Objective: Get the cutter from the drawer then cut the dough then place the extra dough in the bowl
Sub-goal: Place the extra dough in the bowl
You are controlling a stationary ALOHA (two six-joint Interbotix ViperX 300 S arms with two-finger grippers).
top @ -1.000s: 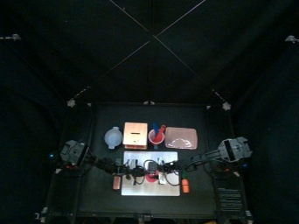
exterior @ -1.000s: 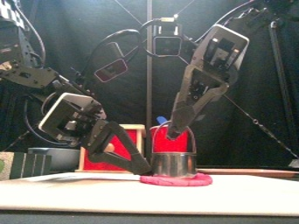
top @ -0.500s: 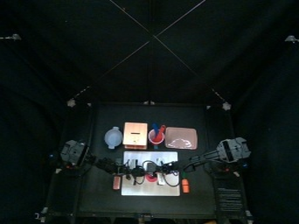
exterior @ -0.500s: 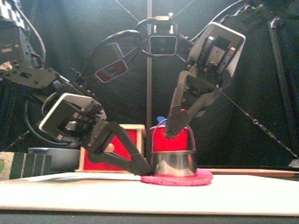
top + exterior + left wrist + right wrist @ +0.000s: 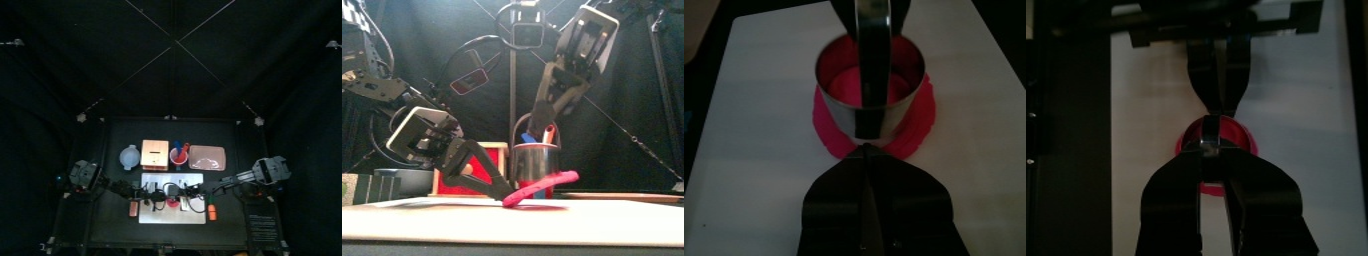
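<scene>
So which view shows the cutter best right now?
The left wrist view: it looks down into the cutter, whole ring and handle clear, dough beneath. The front view shows only its side wall and handle; the right wrist view hides most behind that arm's jaws; the top view barely shows it.

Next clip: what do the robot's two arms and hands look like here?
The left arm and right arm are black, with glossy grey box-shaped housings near the wrist and thin black cables looping off them. The left hand and right hand each have two long black jaws, broad at the base and tapering to a narrow tip. No markings are legible.
</scene>
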